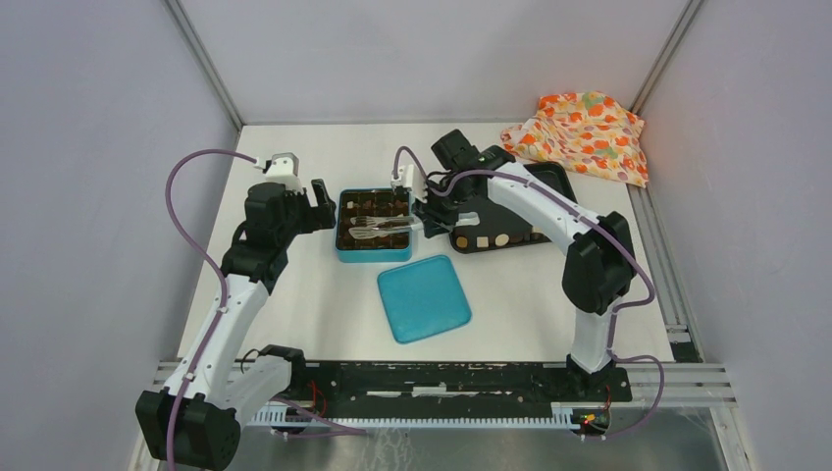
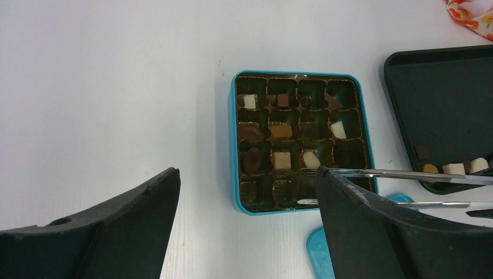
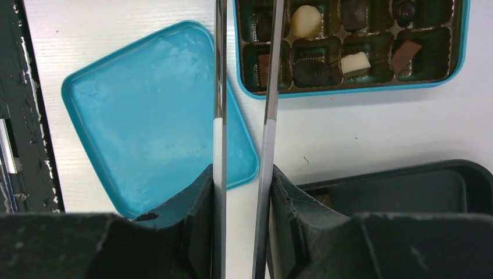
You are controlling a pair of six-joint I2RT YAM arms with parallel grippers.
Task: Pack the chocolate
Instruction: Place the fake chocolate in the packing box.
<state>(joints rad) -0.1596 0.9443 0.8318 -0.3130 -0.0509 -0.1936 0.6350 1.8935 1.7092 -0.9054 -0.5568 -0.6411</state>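
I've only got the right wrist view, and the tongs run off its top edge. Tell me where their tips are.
Observer: The tips of the tongs are over the box, at the row nearest the left arm; I see no piece between them.
Operator: Report what's on the black tray.
Observer: A few chocolate pieces, brown and cream, lie in the tray, along its edge nearest the arm bases.
Operator: Give me the left hand.
Observer: The left hand is open and empty, just left of the box.

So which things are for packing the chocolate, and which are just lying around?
For the job: chocolate pieces, teal box, black tray, tongs in the right hand, teal lid.
Just lying about: orange flowery cloth.
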